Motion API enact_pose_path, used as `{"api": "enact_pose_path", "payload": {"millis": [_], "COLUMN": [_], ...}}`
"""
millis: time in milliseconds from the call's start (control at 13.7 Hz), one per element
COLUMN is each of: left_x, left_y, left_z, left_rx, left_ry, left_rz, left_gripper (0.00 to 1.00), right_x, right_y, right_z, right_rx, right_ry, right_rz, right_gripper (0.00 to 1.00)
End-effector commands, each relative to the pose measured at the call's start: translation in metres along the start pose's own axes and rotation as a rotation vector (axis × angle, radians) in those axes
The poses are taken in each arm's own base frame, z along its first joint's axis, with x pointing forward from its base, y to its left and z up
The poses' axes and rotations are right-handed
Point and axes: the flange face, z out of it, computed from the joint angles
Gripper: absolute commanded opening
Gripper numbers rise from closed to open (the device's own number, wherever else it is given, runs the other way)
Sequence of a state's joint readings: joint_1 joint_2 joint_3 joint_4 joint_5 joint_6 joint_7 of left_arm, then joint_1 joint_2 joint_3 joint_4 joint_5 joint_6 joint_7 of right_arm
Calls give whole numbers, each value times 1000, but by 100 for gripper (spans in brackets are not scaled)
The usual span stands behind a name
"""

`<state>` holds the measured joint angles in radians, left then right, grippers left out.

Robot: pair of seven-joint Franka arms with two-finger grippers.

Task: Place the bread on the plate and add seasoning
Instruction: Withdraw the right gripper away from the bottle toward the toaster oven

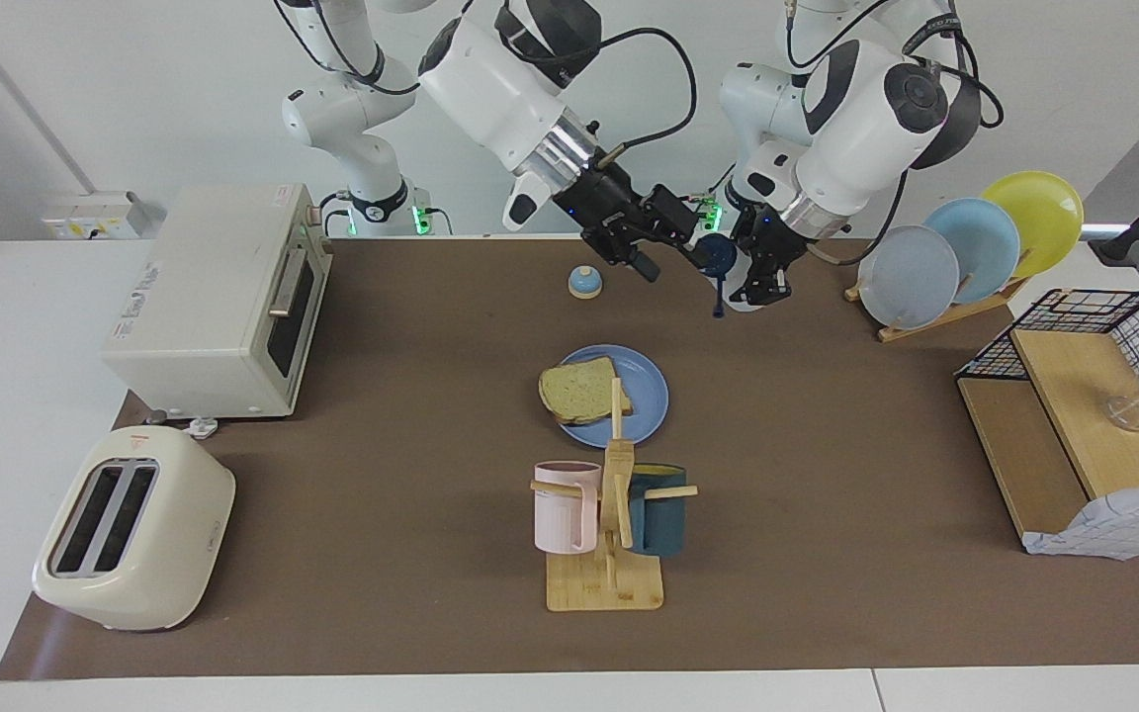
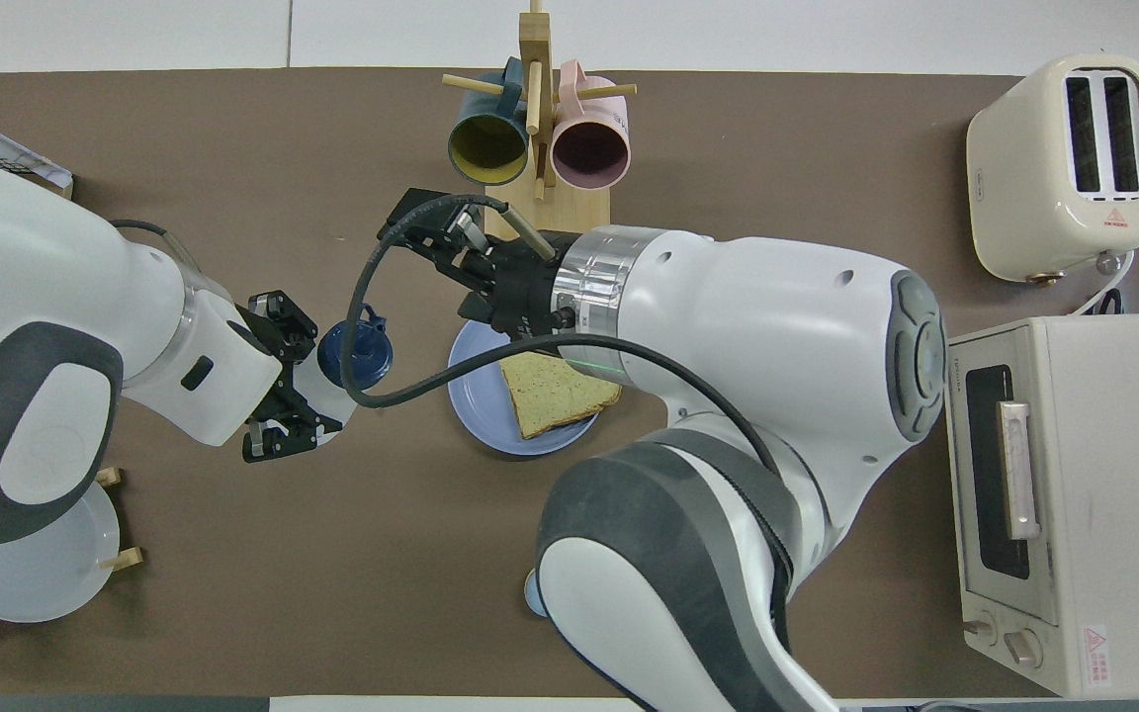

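Blue was the plate [image 1: 651,399], lying flat on the brown mat [image 1: 827,514] near the middle of the table, and we saw the bread [image 1: 579,388] resting on it, a tan slice with a darker crust that covered the half of the plate toward the right arm's end. We found the seasoning [image 1: 723,259] up in the air, its translucent white body clamped between the fingers of the left gripper [image 1: 765,275], which were drawn tight against the bottle's sides; its navy cap pointed toward the right gripper, and the cap's loop hung down below it. In the overhead view the bottle [image 2: 350,358] sat over bare mat just beside the plate [image 2: 471,391], toward the left arm's end. We saw the right gripper [image 1: 663,252] hanging close to the cap with its 2 fingers spread wide and nothing between them; it was apart from the bottle. A small blue-domed bell [image 1: 584,282] stood on the mat nearer to the robots than the plate. Farther from the robots than the plate stood a wooden mug rack [image 1: 609,554] carrying 2 mugs, 1 pink and 1 dark teal.
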<state>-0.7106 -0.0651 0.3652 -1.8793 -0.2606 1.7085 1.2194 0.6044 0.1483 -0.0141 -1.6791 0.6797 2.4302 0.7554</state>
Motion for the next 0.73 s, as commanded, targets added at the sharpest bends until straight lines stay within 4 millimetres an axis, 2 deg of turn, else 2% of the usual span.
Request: {"api": "enact_pose_path", "payload": {"millis": [0, 218, 437, 655], "left_x": [-4, -5, -8, -17], "left_y": [5, 4, 2, 3], "left_z": [-1, 1, 6, 16], "left_rx": [9, 28, 50, 92], "left_ry": [13, 24, 39, 77], "left_rz": [-19, -86, -167, -294], "left_gripper": [0, 0, 0, 0], "right_x": [45, 89, 120, 128], "right_y": [37, 84, 120, 149], "right_z": [-34, -68, -110, -191], "right_rx": [-161, -408, -649, -789], "right_ry": [4, -58, -78, -104], "right_rz": [-137, -357, -488, -445], "right_gripper": [100, 100, 100, 100]}}
